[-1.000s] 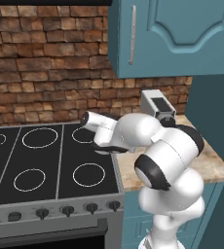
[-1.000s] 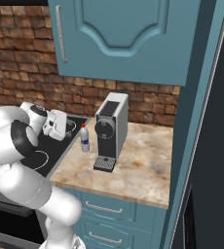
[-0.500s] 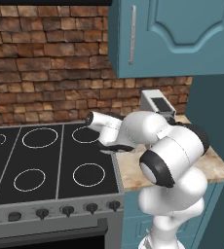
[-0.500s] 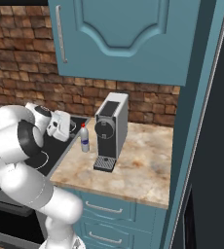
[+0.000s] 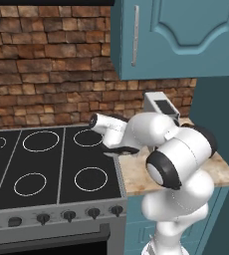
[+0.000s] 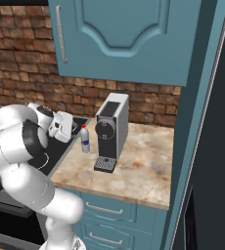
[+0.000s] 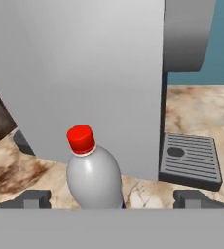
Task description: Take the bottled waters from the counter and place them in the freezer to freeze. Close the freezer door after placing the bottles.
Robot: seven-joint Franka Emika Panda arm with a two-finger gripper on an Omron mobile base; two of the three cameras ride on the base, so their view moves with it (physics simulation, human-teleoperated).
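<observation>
A small clear-white bottled water (image 6: 85, 140) with a red cap (image 7: 81, 138) stands upright on the beige counter (image 6: 144, 163), just left of the coffee machine. My gripper (image 6: 75, 128) hovers level with the bottle on its stove side, fingers pointing at it. In the hand view the bottle (image 7: 94, 177) rises close between my two fingertips, and the gripper (image 7: 113, 199) is open, with a gap on each side and no contact. The dark front of the freezer (image 6: 219, 146) stands at the far right; its door is in view.
A grey-and-black coffee machine (image 6: 112, 131) with its drip tray (image 7: 189, 160) stands just right of the bottle. The black stovetop (image 5: 47, 164) lies left of the counter. Teal wall cabinets (image 6: 129, 34) hang overhead, with a brick wall (image 5: 47, 64) behind.
My hand has slid right from over the stove edge towards the bottle, and the elbow has swung with it. The jaws stay wide; the bottle has not moved.
</observation>
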